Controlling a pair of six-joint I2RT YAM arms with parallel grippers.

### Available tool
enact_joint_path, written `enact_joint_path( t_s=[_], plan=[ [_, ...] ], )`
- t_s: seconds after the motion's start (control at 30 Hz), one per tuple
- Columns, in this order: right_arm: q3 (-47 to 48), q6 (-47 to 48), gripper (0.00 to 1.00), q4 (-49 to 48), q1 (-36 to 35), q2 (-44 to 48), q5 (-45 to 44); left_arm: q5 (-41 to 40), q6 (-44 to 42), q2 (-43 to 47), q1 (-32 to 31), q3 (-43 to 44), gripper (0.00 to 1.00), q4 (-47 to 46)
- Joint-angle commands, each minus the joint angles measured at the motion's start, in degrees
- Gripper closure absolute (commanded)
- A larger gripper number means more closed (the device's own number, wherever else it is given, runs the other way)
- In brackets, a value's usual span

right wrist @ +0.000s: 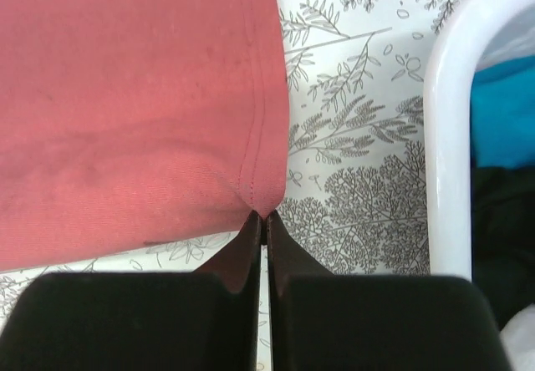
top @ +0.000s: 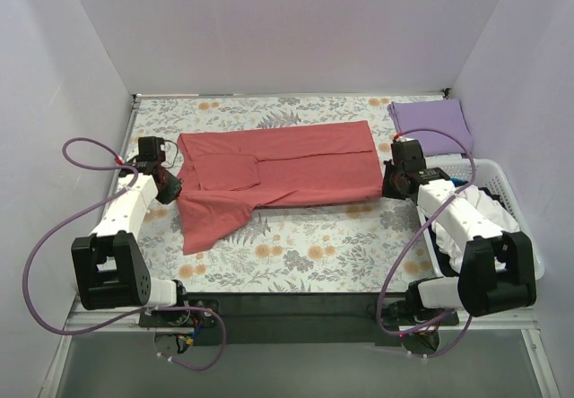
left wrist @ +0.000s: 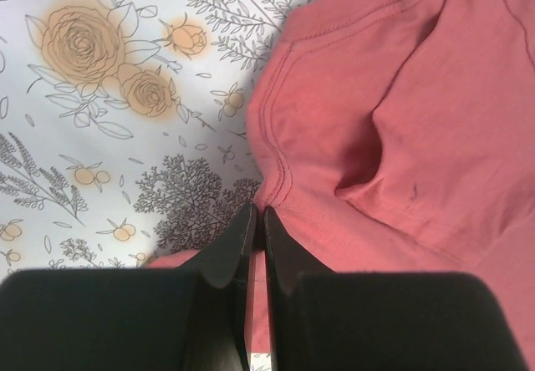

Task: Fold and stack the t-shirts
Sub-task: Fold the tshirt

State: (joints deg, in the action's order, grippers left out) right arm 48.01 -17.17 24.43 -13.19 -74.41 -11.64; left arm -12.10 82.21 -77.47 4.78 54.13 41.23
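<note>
The red tee is lying half-folded across the floral cloth, with the left gripper pinching its collar-end edge and the right gripper pinching a hem corner, so this light, limp fabric is likely needing both ends lifted together to avoid sagging.

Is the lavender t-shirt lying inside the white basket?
No, the folded lavender t-shirt lies on the floral table cloth at the far right corner, beyond the white basket.
</note>
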Motion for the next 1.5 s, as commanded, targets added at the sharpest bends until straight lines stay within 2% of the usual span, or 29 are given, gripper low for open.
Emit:
enact_joint_path(
  t_s=[0.0,0.27,0.73,1.13,1.4,1.47],
  plan=[
    [4.72,1.00,0.99,0.98,0.71,-2.92,-1.02,0.84,-0.39,-2.76,0.94,4.48,1.00,1.92],
    [14.91,2.40,0.99,0.98,1.59,-12.23,0.30,0.85,-0.21,-9.36,1.55,10.63,1.00,2.10],
    [26.78,3.90,0.99,0.98,3.17,-23.76,2.15,1.90,0.14,-19.64,1.99,19.17,1.00,1.22],
    [29.42,3.37,0.99,-0.16,5.10,-30.44,3.20,3.57,0.14,-24.30,2.34,22.77,1.00,-0.80],
    [30.13,3.63,0.99,-2.36,5.28,-34.39,5.04,5.42,0.22,-26.85,2.34,21.37,1.00,-3.44],
    [30.39,3.55,0.96,-2.28,5.28,-35.19,6.27,5.86,0.31,-26.85,2.34,21.02,1.00,-4.05]
  ],
)
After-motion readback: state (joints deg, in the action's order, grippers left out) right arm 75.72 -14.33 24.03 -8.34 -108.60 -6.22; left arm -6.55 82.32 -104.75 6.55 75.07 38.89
